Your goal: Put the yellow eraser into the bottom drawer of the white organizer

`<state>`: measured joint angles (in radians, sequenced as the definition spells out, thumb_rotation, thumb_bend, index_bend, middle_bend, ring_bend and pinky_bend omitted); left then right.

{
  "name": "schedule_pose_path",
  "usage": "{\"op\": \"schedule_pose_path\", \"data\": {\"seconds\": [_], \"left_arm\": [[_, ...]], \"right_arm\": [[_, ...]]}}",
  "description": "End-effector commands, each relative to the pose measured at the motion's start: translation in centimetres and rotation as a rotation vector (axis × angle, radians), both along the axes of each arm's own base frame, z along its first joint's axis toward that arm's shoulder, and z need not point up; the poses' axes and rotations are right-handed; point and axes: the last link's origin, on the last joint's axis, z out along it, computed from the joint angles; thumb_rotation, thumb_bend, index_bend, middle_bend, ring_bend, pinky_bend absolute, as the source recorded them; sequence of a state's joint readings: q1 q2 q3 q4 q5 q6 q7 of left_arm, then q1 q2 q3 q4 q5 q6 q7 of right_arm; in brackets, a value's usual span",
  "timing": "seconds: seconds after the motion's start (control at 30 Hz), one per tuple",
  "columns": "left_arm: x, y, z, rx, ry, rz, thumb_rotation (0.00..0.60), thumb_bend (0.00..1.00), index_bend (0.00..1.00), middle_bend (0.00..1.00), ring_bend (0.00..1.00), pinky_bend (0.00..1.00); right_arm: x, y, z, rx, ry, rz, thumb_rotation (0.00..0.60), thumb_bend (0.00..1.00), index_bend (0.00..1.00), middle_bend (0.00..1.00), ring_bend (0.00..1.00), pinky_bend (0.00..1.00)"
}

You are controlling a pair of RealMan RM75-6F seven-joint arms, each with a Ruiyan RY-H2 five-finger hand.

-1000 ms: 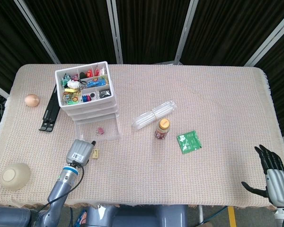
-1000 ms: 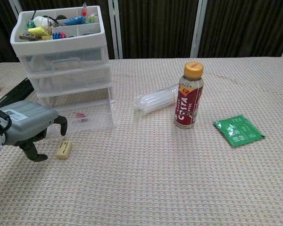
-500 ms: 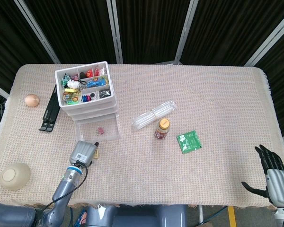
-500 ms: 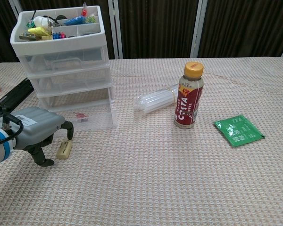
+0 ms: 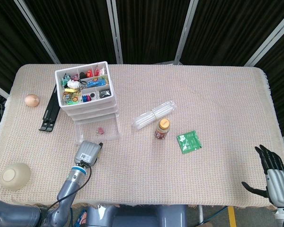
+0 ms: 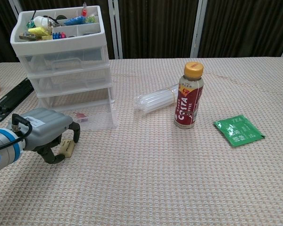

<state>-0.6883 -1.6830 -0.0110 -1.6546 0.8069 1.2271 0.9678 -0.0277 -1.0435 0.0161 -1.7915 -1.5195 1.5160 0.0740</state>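
Dark curtains with pale metal posts back a table spread with a beige woven cloth. Near its far-left corner stands the white organizer, its top tray crowded with small coloured items and its bottom drawer pulled out toward the near edge, a small pink-red item lying inside. Just in front of that drawer, the robot's left hand is lowered over the yellow eraser — fingers curled down around it, a dark fingertip at either side, the eraser lying on the cloth; whether the fingers actually grip it cannot be told. In the head view the hand covers the eraser almost entirely. The right hand sits off the near-right corner of the table, fingers spread and holding nothing. At mid-table a bottle with an orange cap stands upright, a bundle of clear tubes lying just behind it and a green tea packet flat to its right. Along the left edge lie a black stand, an egg and — toward the near-left corner — a pale bowl.
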Motion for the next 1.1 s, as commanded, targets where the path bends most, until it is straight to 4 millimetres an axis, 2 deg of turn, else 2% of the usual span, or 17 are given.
{"op": "schedule_pose_path", "data": {"seconds": [0.03,0.47,0.67,0.77,0.97,1.03,1.1], "left_arm": [[0.0,-0.2,0.1,-0.001,-0.007,-0.002,0.600,0.50,0.51,1.00,0.99,0.82],[2.8,-1.0,2.4,0.018,-0.115,-0.108,0.600,0.50,0.52,1.00,0.99,0.82],[3.9,-0.5,3.7,0.043,-0.156,-0.133,0.600,0.50,0.52,1.00,0.98,0.82],[4.1,0.5,4.2,0.076,-0.155,-0.143,0.600,0.50,0.52,1.00,0.98,0.82],[3.7,3.8,4.4,0.127,-0.105,-0.146,0.600,0.50,0.51,1.00,0.98,0.82],[3.4,4.9,4.2,0.133,-0.092,-0.141,0.600,0.50,0.49,1.00,0.98,0.82],[3.2,6.0,4.0,0.145,-0.088,-0.137,0.600,0.50,0.43,1.00,0.98,0.82]], "right_arm": [[0.0,0.0,0.0,0.000,0.001,0.000,0.600,0.04,0.01,0.00,0.00,0.00],[0.0,0.0,0.0,-0.003,0.002,0.000,0.600,0.04,0.01,0.00,0.00,0.00],[0.0,0.0,0.1,-0.005,0.003,0.001,0.600,0.04,0.01,0.00,0.00,0.00],[0.0,0.0,0.1,-0.006,0.003,0.001,0.600,0.04,0.01,0.00,0.00,0.00],[0.0,0.0,0.0,-0.005,0.004,0.002,0.600,0.04,0.01,0.00,0.00,0.00],[0.0,0.0,0.0,-0.005,0.005,0.002,0.600,0.04,0.01,0.00,0.00,0.00],[0.0,0.0,0.0,-0.005,0.007,0.001,0.600,0.04,0.01,0.00,0.00,0.00]]}}
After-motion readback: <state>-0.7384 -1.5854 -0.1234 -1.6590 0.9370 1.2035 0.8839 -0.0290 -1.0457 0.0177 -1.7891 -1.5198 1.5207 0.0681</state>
